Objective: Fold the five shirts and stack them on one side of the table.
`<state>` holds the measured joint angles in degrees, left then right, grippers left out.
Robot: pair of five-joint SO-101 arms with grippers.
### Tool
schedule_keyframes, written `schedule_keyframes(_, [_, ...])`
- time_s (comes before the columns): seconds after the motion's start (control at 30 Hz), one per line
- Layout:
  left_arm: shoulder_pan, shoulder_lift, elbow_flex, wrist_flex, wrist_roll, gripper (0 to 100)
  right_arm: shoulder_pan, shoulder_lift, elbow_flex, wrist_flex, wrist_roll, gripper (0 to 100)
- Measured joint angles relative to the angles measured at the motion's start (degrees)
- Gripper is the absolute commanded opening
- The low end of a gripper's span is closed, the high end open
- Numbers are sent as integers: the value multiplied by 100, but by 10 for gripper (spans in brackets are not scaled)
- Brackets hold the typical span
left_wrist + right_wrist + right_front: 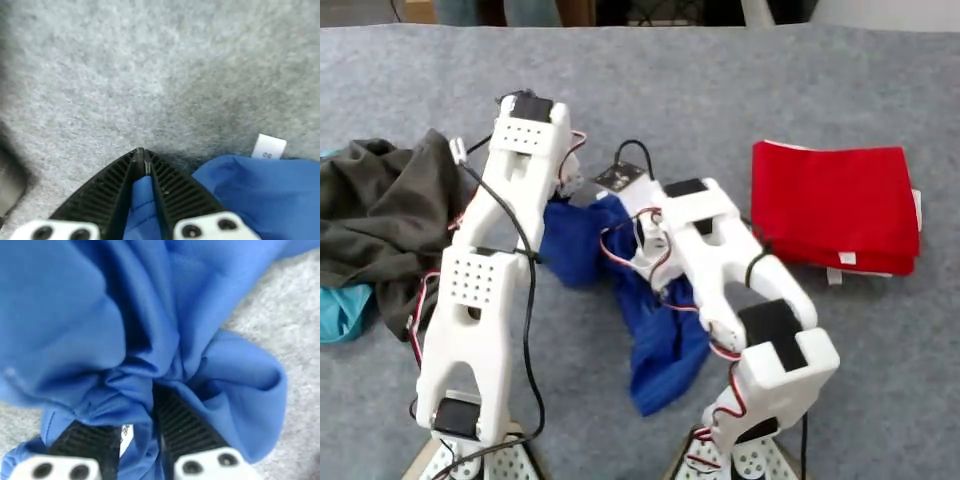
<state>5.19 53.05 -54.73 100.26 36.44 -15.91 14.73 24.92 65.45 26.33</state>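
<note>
Spreading blue shirt (665, 335), by my judgement: left gripper (141, 159), right gripper (150, 400) each clamped on its cloth. Next: draw cloth apart toward 9 and 3 o'clock, lay flat.

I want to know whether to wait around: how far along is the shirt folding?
Done: a folded red cloth shirt lies on the grey table, right side. In hand: the left gripper and right gripper are both shut on the crumpled blue shirt in the middle. Left: that one, plus the dark grey rumpled shirt and the turquoise shirt heaped at the left.
</note>
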Motion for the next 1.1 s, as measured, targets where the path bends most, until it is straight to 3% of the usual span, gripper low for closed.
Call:
schedule_keyframes(0.2, [-369,-1055,273,0,-53,29,0,0,0,79,-123,364])
schedule_keyframes(0.27, [-492,-1530,545,0,-185,29,35,-18,-70,352,-141,411])
schedule_keyframes(0.67, [-1582,-4018,2092,18,-949,29,308,149,-2708,3024,-158,254])
schedule_keyframes(0.83, [-1319,-3912,2681,-316,-800,51,308,149,-2936,3235,-158,64])
schedule_keyframes(1.0, [-888,-3270,2831,-598,-273,210,325,149,-2453,3244,-158,77])
schedule_keyframes(1.1, [-607,-2963,2752,-607,149,232,492,18,-2013,3138,-158,73])
